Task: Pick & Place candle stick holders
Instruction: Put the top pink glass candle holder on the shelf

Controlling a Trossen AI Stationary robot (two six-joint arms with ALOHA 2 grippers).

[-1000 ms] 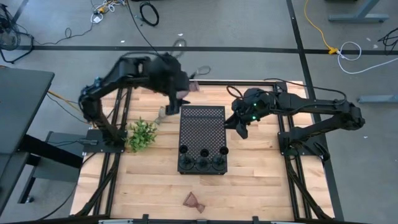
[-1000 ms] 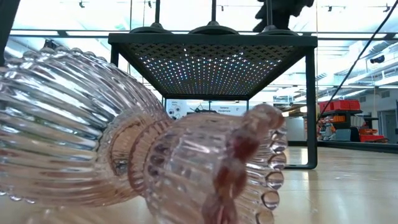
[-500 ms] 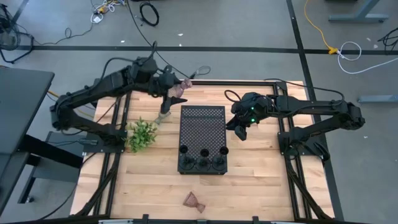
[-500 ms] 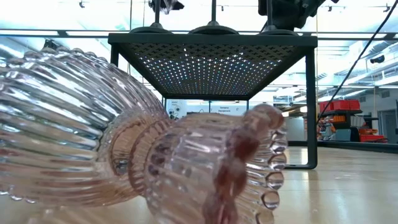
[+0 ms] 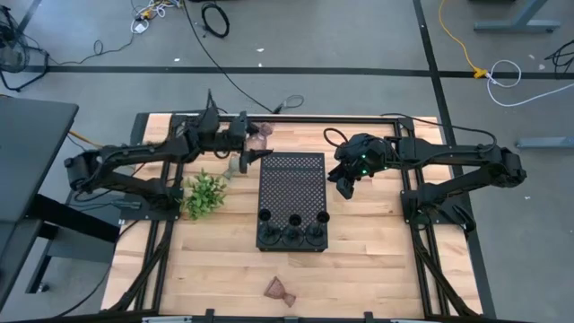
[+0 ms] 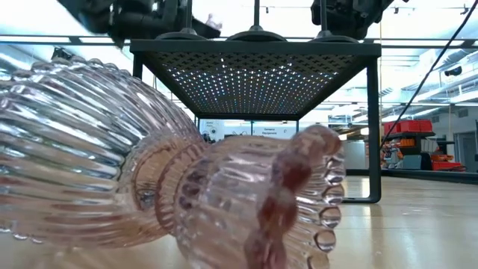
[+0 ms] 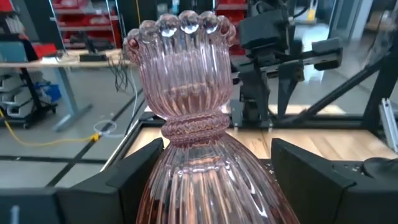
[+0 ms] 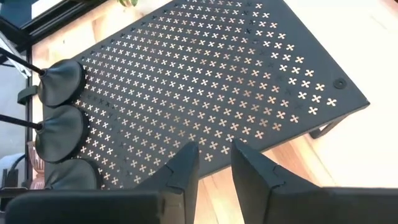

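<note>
Pinching a pink glass cup [image 7: 186,106], left tool [image 5: 254,144] hovers beside tray's [image 5: 291,179] far-left corner.

We see a glossy, ribbed pinkish glass cup [image 7: 186,118], a matt black perforated metal tray [image 8: 205,81], and a smooth pale wooden table [image 5: 377,260].

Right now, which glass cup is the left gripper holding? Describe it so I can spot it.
Start at the black tray mid-table and go to its far left corner. There the left gripper holds a pinkish ribbed cup above the table. Unlike the greenish cup lying by the plant or the pink one lying near the front edge, it is off the wood.
</note>
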